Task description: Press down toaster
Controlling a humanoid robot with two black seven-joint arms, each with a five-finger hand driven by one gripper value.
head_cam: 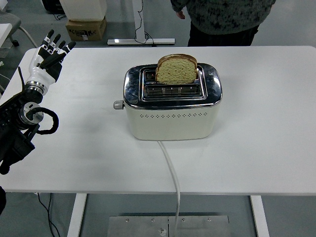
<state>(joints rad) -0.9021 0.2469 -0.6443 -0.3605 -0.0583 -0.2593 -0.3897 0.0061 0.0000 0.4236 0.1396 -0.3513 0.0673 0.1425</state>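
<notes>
- Grey floor lies beyond the white table (256, 148), with a cardboard box (85, 28) at the far left and a person (222, 19) in a dark mottled top standing at the far edge.
- Fingers (49, 38) of the left hand (49, 57) are straight and slightly fanned, pointing up and away, holding nothing.
- That hand hovers over the table's far left corner, well apart from the toaster; its black arm (17, 128) comes in from the left edge.
- Centred on the table stands the cream toaster (170, 116) with a chrome top.
- A slice of bread (177, 70) stands upright in the far slot, sticking well above it; the near slot (173, 90) holds none.
- The lever knob (118, 104) juts from the toaster's left end.
- A white cord (172, 170) runs from the toaster's near side over the near edge.
</notes>
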